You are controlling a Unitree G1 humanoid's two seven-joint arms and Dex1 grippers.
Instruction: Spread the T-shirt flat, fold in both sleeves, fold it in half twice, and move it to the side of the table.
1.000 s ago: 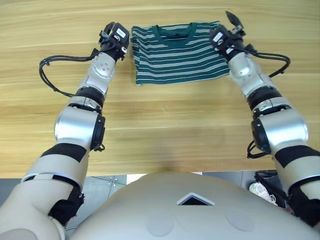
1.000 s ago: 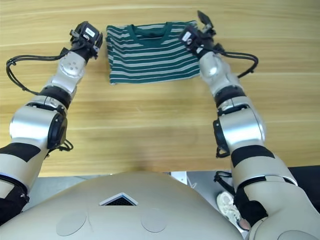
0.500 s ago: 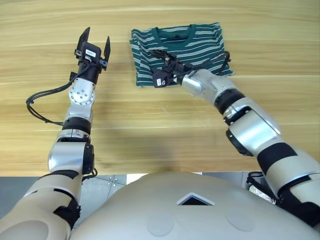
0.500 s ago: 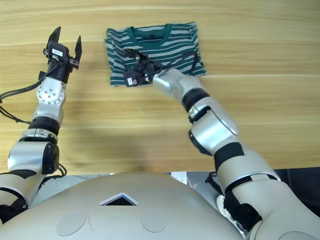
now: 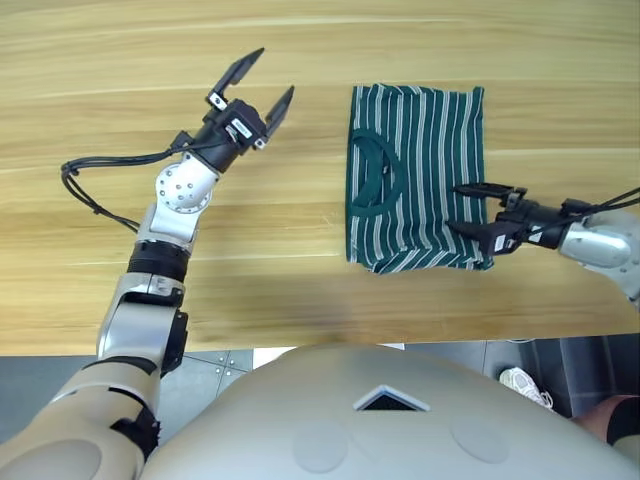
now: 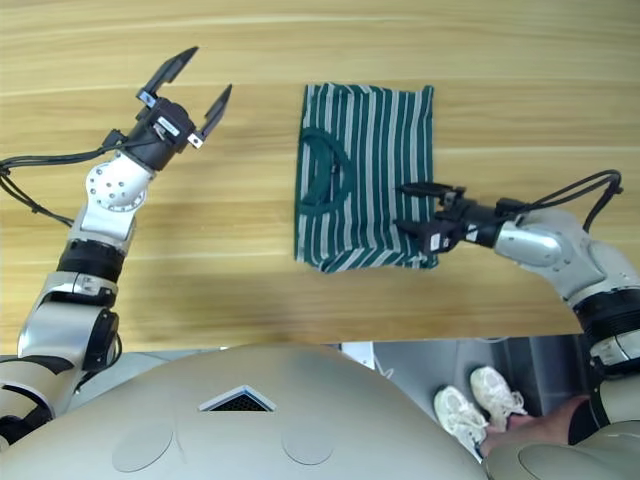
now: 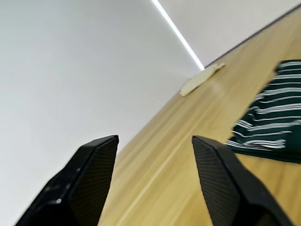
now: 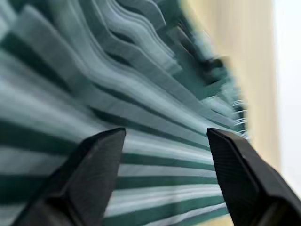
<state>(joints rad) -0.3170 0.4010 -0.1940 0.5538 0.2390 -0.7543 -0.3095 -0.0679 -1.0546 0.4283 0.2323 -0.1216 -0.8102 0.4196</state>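
The right gripper (image 5: 452, 207) is sitting nearest, at the T-shirt's near right-hand corner. Its jaws are standing wide apart and holding nothing, and its fingers are pointing in over the striped cloth. From its wrist view the two fingers are straddling the stripes from close above, though I cannot tell whether they are touching the fabric.

The T-shirt (image 5: 415, 170) is lying on the tabletop (image 5: 280, 250) as a compact rectangle. The sleeves are tucked out of sight and the collar is facing the robot's left.

Farther off, well to the left of the T-shirt, the left gripper (image 5: 277, 70) is hanging raised above the wood. It is also spread open and empty, and its fingers are angling toward the T-shirt.

Judging by the shape, the sleeve folds and at least one halving are looking done. The work is probably sitting at the last halving or at the shift to the side.

Either way, the next move is calling for the left gripper to close on the T-shirt's collar side. It needs to catch every layer at once so the stack is not peeling open. The left gripper would be coming in to the collar side for that.
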